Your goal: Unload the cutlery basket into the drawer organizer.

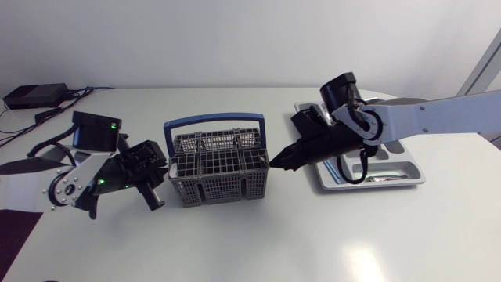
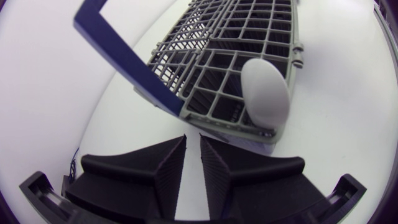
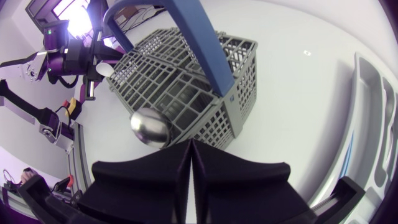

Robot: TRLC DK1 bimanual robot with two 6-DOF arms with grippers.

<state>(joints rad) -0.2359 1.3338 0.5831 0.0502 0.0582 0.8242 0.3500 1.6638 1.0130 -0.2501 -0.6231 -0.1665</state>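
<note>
Grey wire cutlery basket with blue handle on white counter; shiny metal spoon remains inside. Grey drawer organizer tray already holds some cutlery pieces. Left pincer open a slit, empty. Right pincer closed tight, empty, beside basket.

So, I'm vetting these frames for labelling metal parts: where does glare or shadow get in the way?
Head view: a glare patch on the white table, and a faint shadow below the grey plastic cutlery basket with blue handle. Left wrist view: the metal spoon bowl is washed to flat pale grey. Right wrist view: it gleams with a bright highlight.
</note>
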